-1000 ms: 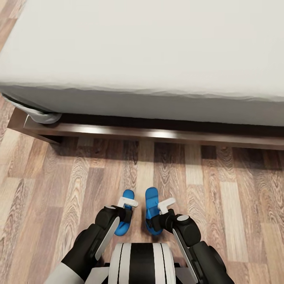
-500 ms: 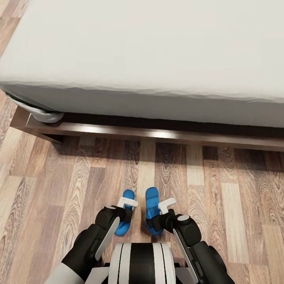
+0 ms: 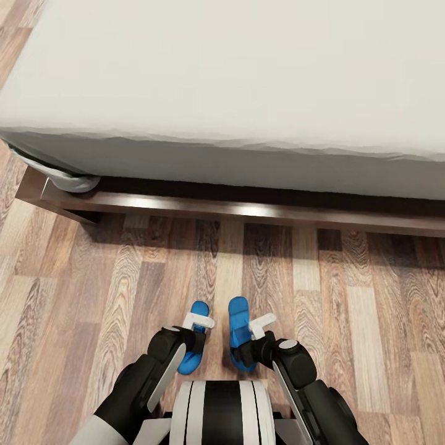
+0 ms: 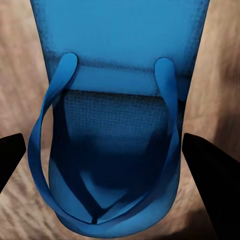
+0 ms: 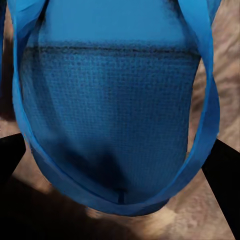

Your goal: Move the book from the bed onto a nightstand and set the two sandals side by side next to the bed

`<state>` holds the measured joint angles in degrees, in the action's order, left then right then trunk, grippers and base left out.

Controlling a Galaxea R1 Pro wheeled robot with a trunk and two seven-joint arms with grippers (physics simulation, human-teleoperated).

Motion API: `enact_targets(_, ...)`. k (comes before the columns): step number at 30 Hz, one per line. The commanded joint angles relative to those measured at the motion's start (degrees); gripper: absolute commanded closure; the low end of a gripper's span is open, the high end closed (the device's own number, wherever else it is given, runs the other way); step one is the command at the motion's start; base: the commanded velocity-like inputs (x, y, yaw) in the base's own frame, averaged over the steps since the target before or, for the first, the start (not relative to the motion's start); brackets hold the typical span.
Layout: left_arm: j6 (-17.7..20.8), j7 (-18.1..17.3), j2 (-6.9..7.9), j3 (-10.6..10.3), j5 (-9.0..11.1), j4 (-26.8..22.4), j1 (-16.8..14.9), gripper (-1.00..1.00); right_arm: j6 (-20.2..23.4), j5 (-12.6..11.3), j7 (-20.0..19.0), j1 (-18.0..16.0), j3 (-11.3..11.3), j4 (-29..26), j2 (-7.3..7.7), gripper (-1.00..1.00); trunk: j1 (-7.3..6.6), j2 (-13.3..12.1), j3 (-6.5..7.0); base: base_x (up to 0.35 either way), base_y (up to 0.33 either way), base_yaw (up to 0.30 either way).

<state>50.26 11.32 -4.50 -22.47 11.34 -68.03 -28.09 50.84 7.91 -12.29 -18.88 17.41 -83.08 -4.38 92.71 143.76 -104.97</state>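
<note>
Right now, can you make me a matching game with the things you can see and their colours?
Things:
1. sandals
2. mattress
3. floor
4. bed frame

Colours:
A. off-white
B. dark brown, glossy
C. bright blue
D. brown wood planks with grain

Pairs: 1-C, 2-A, 3-D, 4-B

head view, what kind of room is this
Most likely a bedroom: a large bed with an off-white mattress on a dark wooden frame, a wood-plank floor, and two blue sandals lying beside the bed.
</note>
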Motion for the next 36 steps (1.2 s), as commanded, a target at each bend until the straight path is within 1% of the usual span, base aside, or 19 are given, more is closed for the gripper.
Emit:
enact_targets(1,0.2,0.5,0.01,-0.1,0.6,0.0,0.0,1.0,0.2,0.6,-0.5,0.0,0.0,-0.1,-0.01,1.0,-0.01,0.0,-0.03,0.0,0.0,0.0)
enact_targets(22,0.2,0.5,0.01,-0.1,0.6,0.0,0.0,1.0,0.2,0.6,-0.5,0.0,0.0,-0.1,-0.01,1.0,-0.01,0.0,-0.03,0.0,0.0,0.0)
enact_targets(27,0.4,0.6,-0.24,0.0,0.7,0.8,0.0,1.0,0.8,0.4,-0.4,0.0,-0.5,0.2,-0.27,1.0,-0.01,0.0,-0.03,0.0,0.0,0.0)
enact_targets(36,0.4,0.6,-0.33,0.0,0.7,1.0,0.1,1.0,1.0,0.3,-0.3,0.0,-0.7,0.4,-0.43,1.0,-0.01,0.0,-0.03,0.0,0.0,0.0)
